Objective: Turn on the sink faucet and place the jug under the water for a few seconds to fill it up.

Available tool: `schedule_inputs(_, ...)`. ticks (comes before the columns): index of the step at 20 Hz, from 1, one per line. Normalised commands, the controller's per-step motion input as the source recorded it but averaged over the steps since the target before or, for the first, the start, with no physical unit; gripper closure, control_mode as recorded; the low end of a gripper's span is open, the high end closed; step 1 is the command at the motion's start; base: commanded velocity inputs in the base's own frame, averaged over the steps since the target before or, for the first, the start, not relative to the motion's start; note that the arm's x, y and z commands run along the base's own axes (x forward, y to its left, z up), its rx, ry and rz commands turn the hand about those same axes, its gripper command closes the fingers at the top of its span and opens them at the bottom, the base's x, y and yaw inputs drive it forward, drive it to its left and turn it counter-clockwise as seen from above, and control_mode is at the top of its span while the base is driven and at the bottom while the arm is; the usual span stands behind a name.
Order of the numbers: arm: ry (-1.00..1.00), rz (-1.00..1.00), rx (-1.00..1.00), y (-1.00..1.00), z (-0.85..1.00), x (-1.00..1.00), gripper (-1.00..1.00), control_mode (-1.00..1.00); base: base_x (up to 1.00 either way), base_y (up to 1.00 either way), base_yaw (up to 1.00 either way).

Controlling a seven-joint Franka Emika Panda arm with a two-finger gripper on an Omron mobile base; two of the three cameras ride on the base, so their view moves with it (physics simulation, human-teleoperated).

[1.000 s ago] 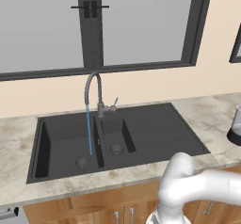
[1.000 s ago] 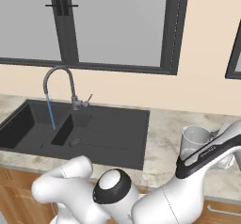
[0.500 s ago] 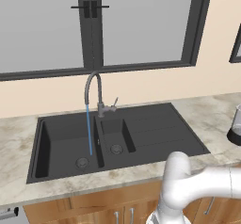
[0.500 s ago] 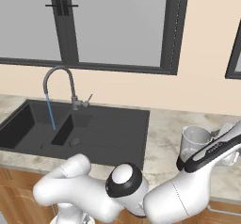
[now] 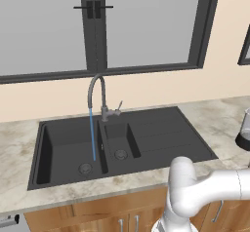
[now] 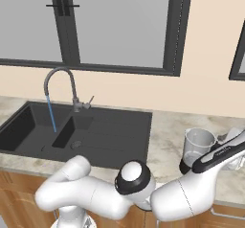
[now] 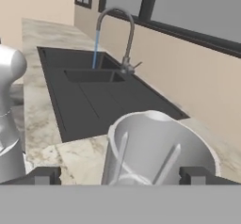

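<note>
Marble-patterned counter point(image 5: 19, 143) runs under a wide dark-framed window point(image 5: 146, 26), and the sink faucet point(image 5: 100, 97) at the far side of the black sink point(image 5: 161, 138) is already on, with the water point(image 5: 92, 133) falling as a thin blue line into the left basin. The jug point(image 7: 157, 150) is not yet filled: it stands upright on the counter to the right of the sink, well apart from the stream, and the gripper point(image 7: 121, 175) is spread wide with one finger on each side of it, holding nothing so far. I judge that grasping the jug and carrying it left over the drainboard to the stream is what remains, and nothing seems to block this way except the faucet itself.
</note>
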Motion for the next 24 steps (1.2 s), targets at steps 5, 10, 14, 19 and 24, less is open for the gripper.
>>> schedule_inputs(5,0.0,0.0,0.04,-0.24,-0.05,0.15,-1.0,-1.0,0.0,0.0,0.0)
schedule_inputs(10,0.0,0.04,0.03,-0.19,-0.14,0.17,-1.0,-1.0,0.0,0.0,0.0)
schedule_inputs(14,0.0,0.09,0.05,-0.21,-0.17,0.22,-1.0,-1.0,0.0,0.0,0.0)
schedule_inputs(19,0.0,0.13,0.08,-0.36,-0.07,0.29,-1.0,-1.0,0.0,0.0,0.0)
schedule_inputs(24,0.0,0.15,0.08,-0.39,-0.04,0.32,-1.0,-1.0,0.0,0.0,0.0)
